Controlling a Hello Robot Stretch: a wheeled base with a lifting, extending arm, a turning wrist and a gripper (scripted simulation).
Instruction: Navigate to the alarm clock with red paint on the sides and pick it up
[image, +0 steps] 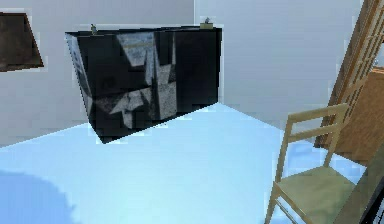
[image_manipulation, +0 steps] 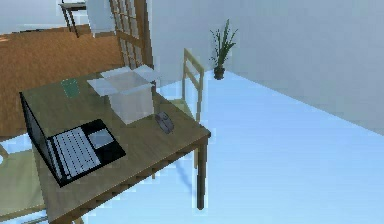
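A wooden table (image_manipulation: 180, 140) stands in the arm side view's lower left. On it, a small grey blob (image_manipulation: 163, 122) lies near the right edge, next to a white box (image_manipulation: 130, 95); its shape is too small to name. A small pale green thing (image_manipulation: 70, 88) sits at the table's far edge.
An open laptop (image_manipulation: 75, 148) lies on the table's near left. A wooden chair (image_manipulation: 192, 82) stands behind the table, and a potted plant (image_manipulation: 221, 48) by the far wall. In the forward view, a dark cabinet (image: 145, 78) stands ahead, a wooden chair (image: 315, 170) at lower right and a wooden door (image: 362, 70) beyond it.
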